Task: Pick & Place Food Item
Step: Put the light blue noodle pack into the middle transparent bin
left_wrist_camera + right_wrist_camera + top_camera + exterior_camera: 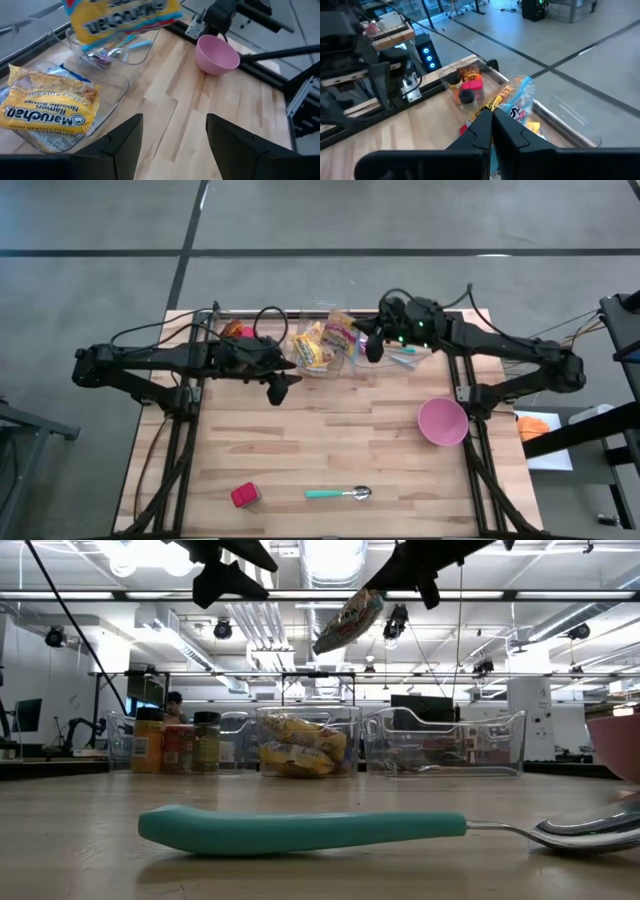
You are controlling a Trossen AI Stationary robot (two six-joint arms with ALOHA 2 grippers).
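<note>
One ramen packet (340, 332) is already up in the air, pinched at its edge by the right gripper (491, 116), whose fingers are pressed together on the wrapper; the low view shows it hanging tilted above the clear middle bin (308, 743), well off the desk (330, 445). That puts the picking half of the job done, as far as one can judge, with the placing half wholly ahead: the packet has yet to be carried away from the far edge and set down. The likeliest target, though nothing here confirms it, is the pink bowl (442, 421) sitting near the right edge of the desk. More yellow ramen packets (49, 108) lie in the bin at the far edge, so further rounds may be wanted. The left gripper (174, 136) hangs just in front of that bin, toward the left of the desk's middle, its fingers spread apart and holding nothing. A bin of spice jars (178, 741) stands at the far-left corner and another clear bin (446, 743) with small utensils to the right of the ramen. Near the front edge lie a teal-handled spoon (337, 494) and a small red block (244, 496), both untouched.
</note>
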